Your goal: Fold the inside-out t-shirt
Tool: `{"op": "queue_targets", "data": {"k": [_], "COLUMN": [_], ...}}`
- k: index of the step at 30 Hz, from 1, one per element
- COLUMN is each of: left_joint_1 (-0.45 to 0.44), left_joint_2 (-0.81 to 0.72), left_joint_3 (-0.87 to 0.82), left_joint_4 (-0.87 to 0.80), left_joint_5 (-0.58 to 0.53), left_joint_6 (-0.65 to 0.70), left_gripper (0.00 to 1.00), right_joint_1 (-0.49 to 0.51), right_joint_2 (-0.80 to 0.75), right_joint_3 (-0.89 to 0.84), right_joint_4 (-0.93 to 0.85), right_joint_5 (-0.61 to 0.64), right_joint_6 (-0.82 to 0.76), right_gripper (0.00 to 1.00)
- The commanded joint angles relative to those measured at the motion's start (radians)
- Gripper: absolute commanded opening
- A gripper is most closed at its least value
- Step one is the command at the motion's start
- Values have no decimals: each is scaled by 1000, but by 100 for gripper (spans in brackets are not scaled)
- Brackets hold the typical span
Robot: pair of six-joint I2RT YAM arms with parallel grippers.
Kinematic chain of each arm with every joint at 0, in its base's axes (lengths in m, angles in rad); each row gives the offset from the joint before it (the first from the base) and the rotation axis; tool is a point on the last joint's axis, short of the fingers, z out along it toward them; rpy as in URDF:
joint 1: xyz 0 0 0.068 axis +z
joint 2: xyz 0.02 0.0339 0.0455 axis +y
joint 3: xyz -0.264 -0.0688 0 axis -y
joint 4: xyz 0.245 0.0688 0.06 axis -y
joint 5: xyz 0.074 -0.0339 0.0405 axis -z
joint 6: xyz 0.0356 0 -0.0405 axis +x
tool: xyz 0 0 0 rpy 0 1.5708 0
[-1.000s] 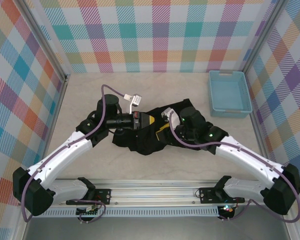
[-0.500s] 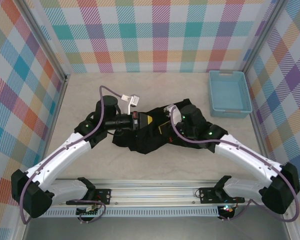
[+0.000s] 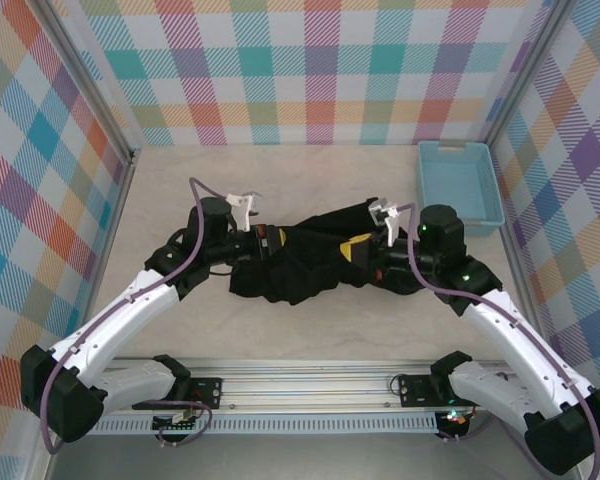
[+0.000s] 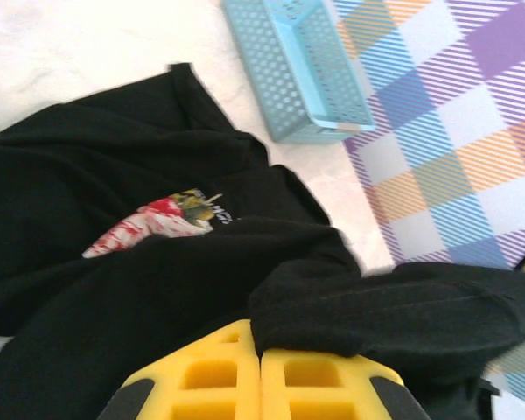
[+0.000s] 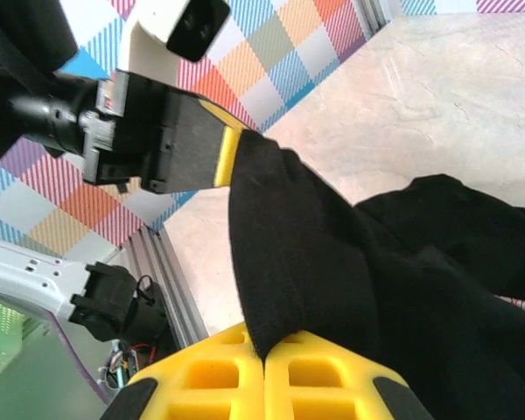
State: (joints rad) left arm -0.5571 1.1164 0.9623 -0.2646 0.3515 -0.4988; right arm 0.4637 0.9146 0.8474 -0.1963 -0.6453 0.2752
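Top external, blue basket (image 3: 460,190) near bunched black t-shirt (image 3: 300,270), plaid walls (image 3: 320,70) around

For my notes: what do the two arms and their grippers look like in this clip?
Left arm and right arm: white shells, black joints, purple cable looped along each. Left gripper and right gripper: black bodies, yellow pocketed fingers.

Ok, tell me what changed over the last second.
The right gripper shut on the black cloth t-shirt and drew back to the robot's right, toward the light-blue plastic basket. The left gripper, already shut on the cloth, eased slightly left. The shirt is now pulled out wider between them. The basket stayed put.
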Motion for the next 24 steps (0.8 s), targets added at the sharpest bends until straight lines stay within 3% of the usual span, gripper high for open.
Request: {"op": "queue_targets", "data": {"k": [1, 4, 7, 9, 12, 14, 17, 20, 24], "left_joint_1": [19, 26, 32, 31, 31, 31, 31, 31, 32], "left_joint_2": [-1, -2, -11, -19, -31, -33, 6, 59, 41], "left_joint_3": [-27, -46, -55, -52, -62, -76, -42, -3, -28], "left_joint_4": [-36, 18, 70, 80, 117, 141, -1, -164, -85], "left_joint_5": [-72, -16, 57, 69, 115, 132, -51, -223, -161], "left_joint_6": [38, 38, 24, 22, 32, 34, 39, 43, 34], "left_gripper": [0, 0, 0, 0, 0, 0, 0, 0, 0], "right_joint_1": [-38, -65, -63, -63, -71, -116, -175, -203, -217], "right_joint_2": [-16, -15, 19, 22, 3, -18, -43, -65, -56], "right_joint_3": [-25, -21, 33, 23, 11, -15, -17, 23, 36], "right_joint_4": [160, 159, -3, -17, 19, 139, 281, 245, 153], "right_joint_5": [-151, -132, -35, -2, 0, -87, -181, -179, -138], "right_joint_6": [98, 120, 53, 56, 100, 200, 320, 314, 267], "right_gripper": [0, 0, 0, 0, 0, 0, 0, 0, 0]}}
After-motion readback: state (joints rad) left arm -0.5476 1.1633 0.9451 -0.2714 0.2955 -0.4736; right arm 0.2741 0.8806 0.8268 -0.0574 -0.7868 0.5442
